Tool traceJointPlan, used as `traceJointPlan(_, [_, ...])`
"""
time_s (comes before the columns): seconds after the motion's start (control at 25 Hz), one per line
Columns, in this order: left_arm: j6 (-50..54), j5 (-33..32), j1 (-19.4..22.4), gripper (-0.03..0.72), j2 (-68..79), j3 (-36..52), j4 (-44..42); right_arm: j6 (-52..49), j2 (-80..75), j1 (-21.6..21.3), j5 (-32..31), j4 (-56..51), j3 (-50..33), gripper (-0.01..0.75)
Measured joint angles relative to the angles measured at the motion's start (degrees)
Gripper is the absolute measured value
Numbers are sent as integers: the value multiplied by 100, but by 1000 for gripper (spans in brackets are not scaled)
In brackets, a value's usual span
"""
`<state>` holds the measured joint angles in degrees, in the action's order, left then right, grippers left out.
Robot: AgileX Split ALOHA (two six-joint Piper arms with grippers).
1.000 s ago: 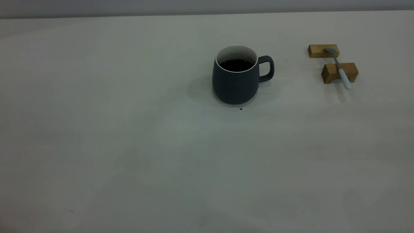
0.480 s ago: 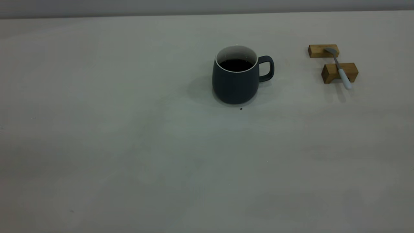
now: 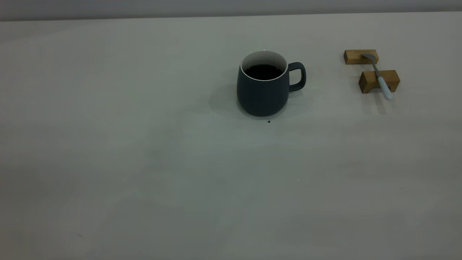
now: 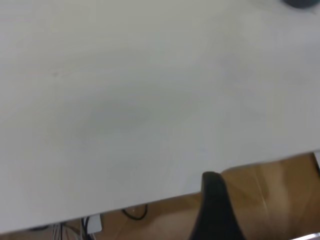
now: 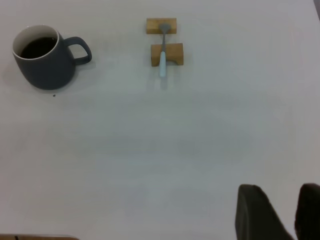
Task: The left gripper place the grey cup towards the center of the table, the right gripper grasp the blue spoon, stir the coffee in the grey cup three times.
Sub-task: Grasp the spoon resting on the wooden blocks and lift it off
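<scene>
Grey cup (image 3: 262,86) sits mid-table, blue spoon (image 3: 379,76) bridging two wooden blocks (image 3: 379,81). Right gripper (image 5: 281,214) slightly open, empty; left gripper wide open, empty. Risk: nudging spoon off blocks, sloshing coffee (image 3: 264,72).

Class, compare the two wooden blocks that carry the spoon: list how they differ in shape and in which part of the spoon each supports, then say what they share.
The far wooden block is low and flat; the near wooden block is taller, with a notch cut in its underside. The far block carries the blue spoon's grey metal bowl; the near one carries the neck and pale-blue handle, whose end overhangs it. Both are light brown wood, lie crosswise to the spoon and rest on the table.
</scene>
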<state>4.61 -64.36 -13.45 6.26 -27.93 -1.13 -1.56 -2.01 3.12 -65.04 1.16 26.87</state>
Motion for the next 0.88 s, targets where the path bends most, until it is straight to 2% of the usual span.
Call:
traceJointPlan(0.2, [0,0,965,585,0,0,2,0,0,0,0,0,0,238])
traceJointPlan(0.4, [0,0,1580,585,-60,0,6,0,0,0,0,0,0,238])
traceJointPlan(0.6, [0,-16,1665,585,-659,0,22,0,0,0,0,0,0,238])
traceJointPlan(0.88, [6,-45,1693,585,-732,0,60,0,0,0,0,0,0,238])
